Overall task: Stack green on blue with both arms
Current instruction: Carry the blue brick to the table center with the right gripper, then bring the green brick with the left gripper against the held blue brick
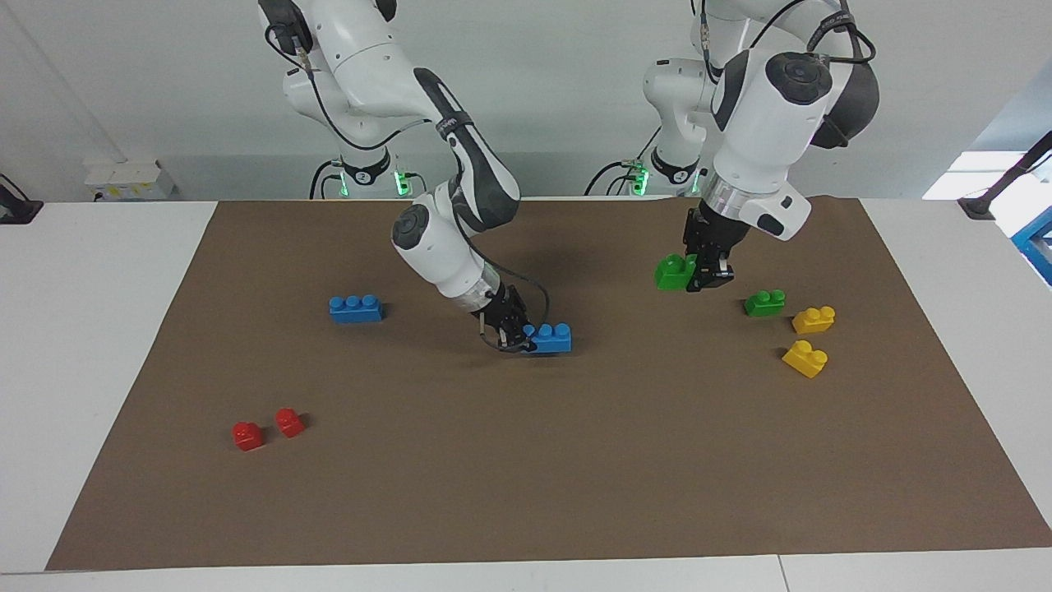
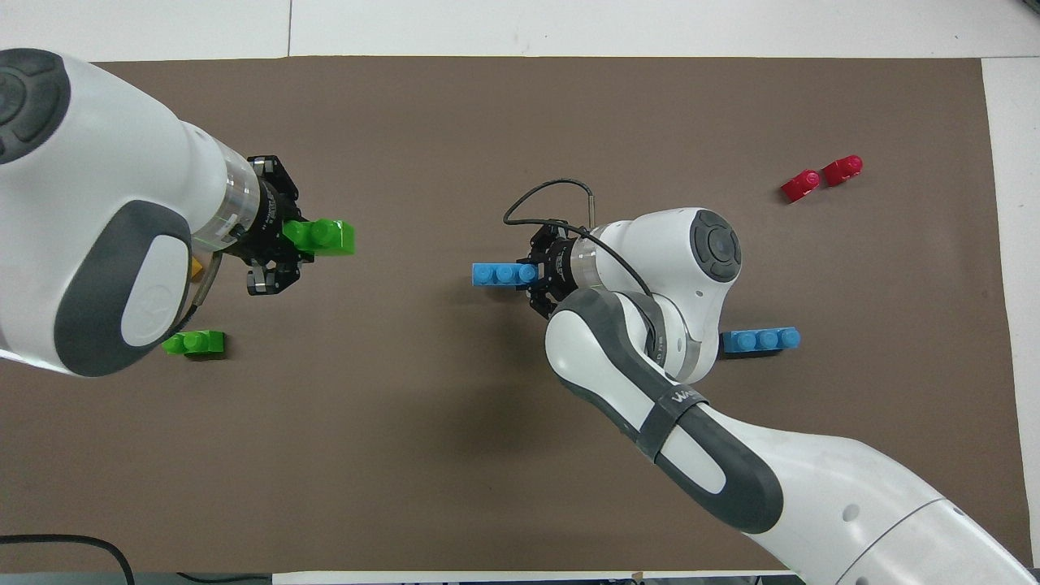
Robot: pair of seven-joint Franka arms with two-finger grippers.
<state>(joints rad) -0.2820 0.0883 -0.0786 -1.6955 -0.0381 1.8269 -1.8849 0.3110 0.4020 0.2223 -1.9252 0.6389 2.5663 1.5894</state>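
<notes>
Bare brown mat (image 1: 575,460) toward six o'clock in the facing view, left gripper (image 1: 708,275) raised, clamping green brick (image 1: 674,273), right gripper (image 1: 518,333) low, gripping blue brick (image 1: 552,337).
</notes>
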